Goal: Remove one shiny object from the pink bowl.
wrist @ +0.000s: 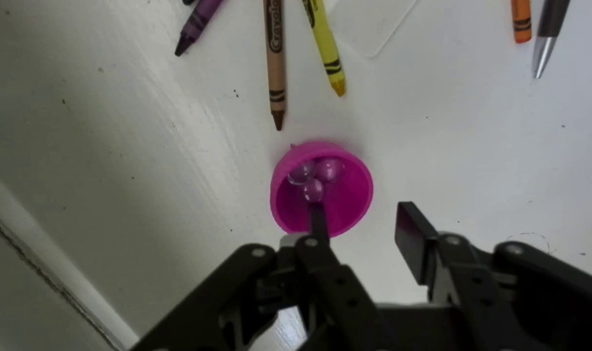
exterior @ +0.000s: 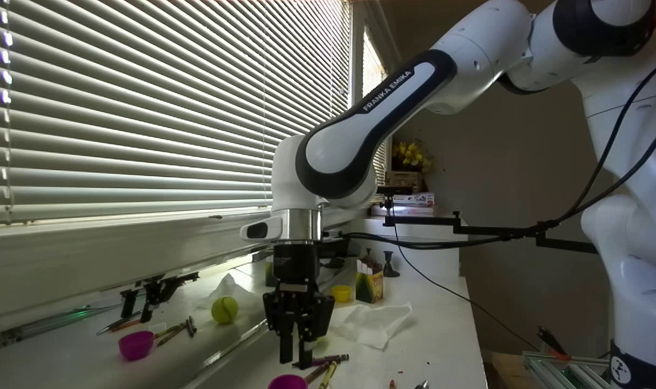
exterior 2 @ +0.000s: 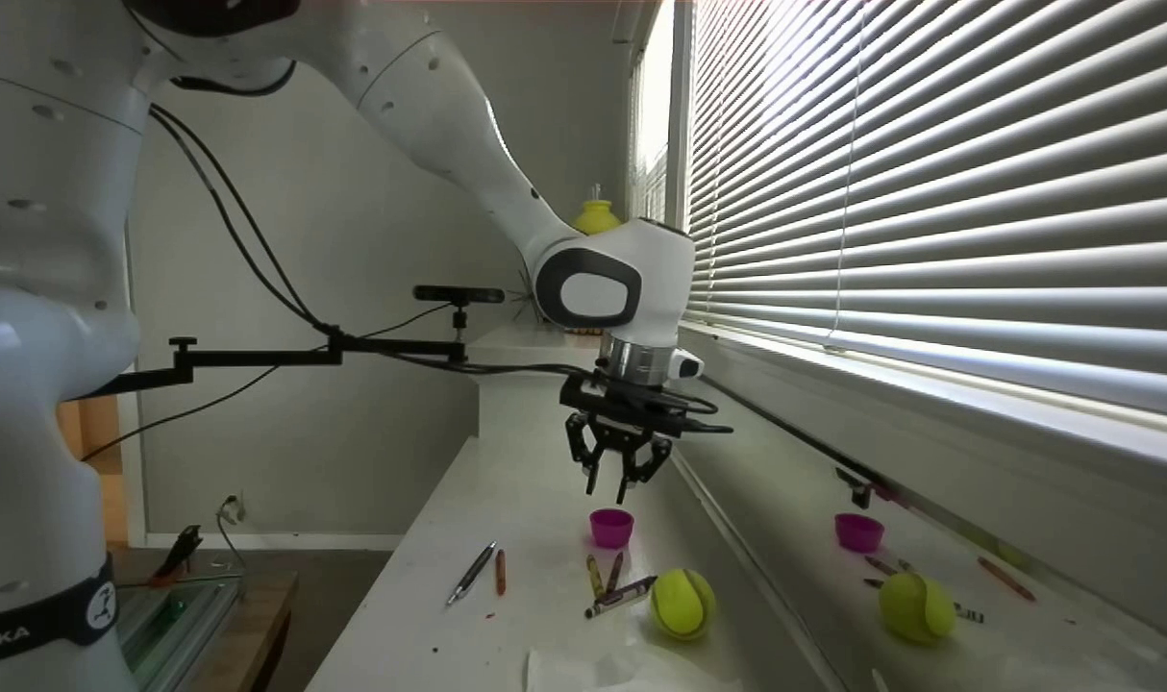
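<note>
The pink bowl [wrist: 349,195] stands on the white counter in the wrist view. It holds 3 clear shiny balls [wrist: 313,190] grouped at its upper left side. The bowl also shows in both exterior views, cut by the bottom edge in an exterior view [exterior: 288,382] and whole in an exterior view [exterior 2: 611,530]; the balls cannot be made out there. My gripper [wrist: 362,212] is open and empty, pointing down. Its left finger overlaps the bowl in the wrist view, and its right finger lies right of it. In an exterior view the fingertips [exterior 2: 607,494] are above the bowl's rim.
Purple [wrist: 198,22], brown [wrist: 275,63] and yellow [wrist: 327,46] crayons lie beside the bowl. An orange crayon [exterior 2: 501,572], a pen [exterior 2: 471,574] and a tennis ball [exterior 2: 682,604] lie nearby. A crayon box [exterior: 369,284] and yellow cup [exterior: 341,293] stand farther along. The reflective backsplash [exterior 2: 795,557] mirrors items.
</note>
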Available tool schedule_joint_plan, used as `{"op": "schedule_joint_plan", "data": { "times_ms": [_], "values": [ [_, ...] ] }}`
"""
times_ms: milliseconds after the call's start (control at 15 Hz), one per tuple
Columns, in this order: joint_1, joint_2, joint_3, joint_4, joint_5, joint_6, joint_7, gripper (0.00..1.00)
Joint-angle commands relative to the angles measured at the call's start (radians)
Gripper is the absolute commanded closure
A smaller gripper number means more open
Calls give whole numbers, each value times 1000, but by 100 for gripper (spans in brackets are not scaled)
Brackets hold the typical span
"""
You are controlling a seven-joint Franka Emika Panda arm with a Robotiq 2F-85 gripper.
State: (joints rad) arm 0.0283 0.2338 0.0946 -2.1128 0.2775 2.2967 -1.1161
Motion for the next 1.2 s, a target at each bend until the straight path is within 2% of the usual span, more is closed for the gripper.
{"op": "schedule_joint_plan", "data": {
  "times_ms": [0, 133, 200, 267, 400, 533, 800, 933, 1133],
  "values": [
    [-22, 32, 22, 23, 16, 13, -25, 72],
    [-26, 38, 23, 21, 15, 19, -26, 71],
    [-28, 41, 24, 21, 16, 22, -27, 75],
    [-29, 45, 27, 19, 17, 31, -27, 70],
    [-33, 50, 32, 16, 17, 46, -30, 68],
    [-35, 57, 36, 16, 19, 65, -30, 70],
    [-39, 71, 48, 17, 18, 96, -31, 66],
    [-41, 77, 53, 18, 16, 102, -29, 67],
    [-47, 88, 61, 19, 16, 105, -30, 73]
  ]
}}
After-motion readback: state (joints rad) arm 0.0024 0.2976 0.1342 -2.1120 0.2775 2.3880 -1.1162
